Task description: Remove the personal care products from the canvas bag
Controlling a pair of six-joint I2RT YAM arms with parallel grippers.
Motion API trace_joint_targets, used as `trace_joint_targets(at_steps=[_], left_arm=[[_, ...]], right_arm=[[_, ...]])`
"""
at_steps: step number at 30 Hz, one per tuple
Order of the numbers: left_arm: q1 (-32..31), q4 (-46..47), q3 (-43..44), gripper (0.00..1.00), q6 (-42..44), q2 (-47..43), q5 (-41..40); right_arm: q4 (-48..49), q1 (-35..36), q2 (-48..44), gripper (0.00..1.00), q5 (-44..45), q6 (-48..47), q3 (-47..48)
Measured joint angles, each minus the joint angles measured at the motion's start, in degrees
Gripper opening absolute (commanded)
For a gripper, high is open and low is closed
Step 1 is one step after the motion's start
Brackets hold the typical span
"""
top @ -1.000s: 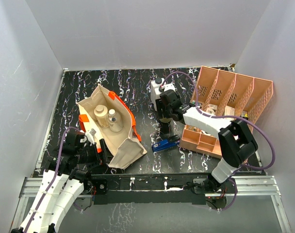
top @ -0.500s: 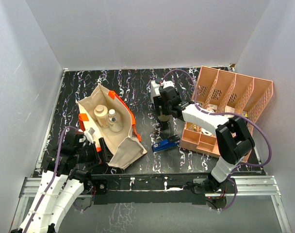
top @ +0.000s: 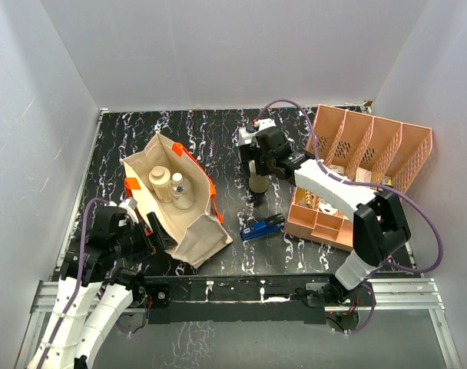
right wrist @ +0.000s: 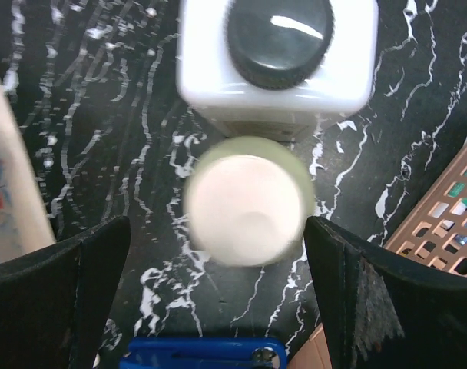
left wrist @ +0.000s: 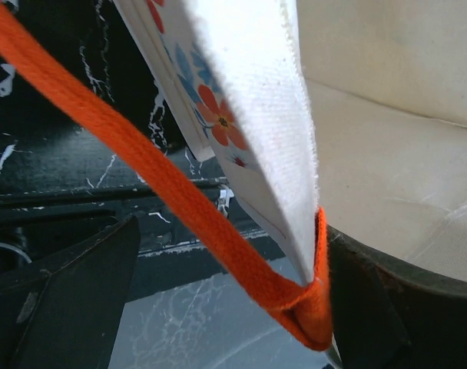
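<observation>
The canvas bag (top: 189, 228) lies open on the left. Inside it are a cream cylinder (top: 160, 181) and a clear bottle (top: 177, 184). My left gripper (top: 155, 231) is open at the bag's near rim. In the left wrist view (left wrist: 232, 234) the cloth rim (left wrist: 256, 100) and orange strap (left wrist: 164, 188) pass between its fingers, against the right one. A white squarish bottle with a black cap (top: 249, 137) (right wrist: 278, 46) and the olive-tan cylinder (top: 258, 184) (right wrist: 249, 200) stand on the table. My right gripper (top: 259, 164) (right wrist: 216, 231) is open above the cylinder, not touching it.
A blue-black stapler (top: 262, 228) (right wrist: 207, 357) lies just in front of the olive-tan cylinder. The salmon-pink divided organizer (top: 372, 154) with small cartons stands at the right. White walls enclose the black marbled table (top: 126, 138).
My right gripper has let go of the olive-tan cylinder and lifted back toward the white bottle, leaving it standing. My left arm has shifted slightly left at the bag's rim.
</observation>
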Motion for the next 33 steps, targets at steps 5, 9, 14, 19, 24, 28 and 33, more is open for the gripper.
trace_joint_targets(at_steps=[5,9,14,19,24,28,33], left_arm=[[0.00,-0.85,-0.11,0.85,-1.33,-1.25,-2.23],[0.00,-0.48,-3.06,0.83,-2.03,-2.84,-1.46],[0.00,-0.26,-5.14,0.82,-2.64,-4.07,-0.24],[0.00,1.14,-5.51,0.82,-2.43,-4.57,0.35],[0.00,2.32,-6.99,0.82,-2.21,-4.76,0.98],[0.00,3.19,-7.06,0.82,-2.05,-5.16,0.96],[0.00,4.46,-7.06,0.82,-1.27,-5.18,0.94]], right_arm=[[-4.70,2.58,-2.49,0.97,-1.29,0.33,5.84],[-5.29,8.66,-3.21,0.94,-0.68,0.17,13.66],[-6.27,20.00,-0.57,0.93,2.56,-1.20,26.36],[-6.19,28.59,7.02,0.87,3.15,-2.54,37.62],[-8.00,32.09,17.14,0.80,3.74,-3.69,44.24],[-11.30,33.33,24.11,0.80,6.47,-3.82,45.27],[-15.19,33.07,27.93,0.81,10.88,-3.58,45.24]])
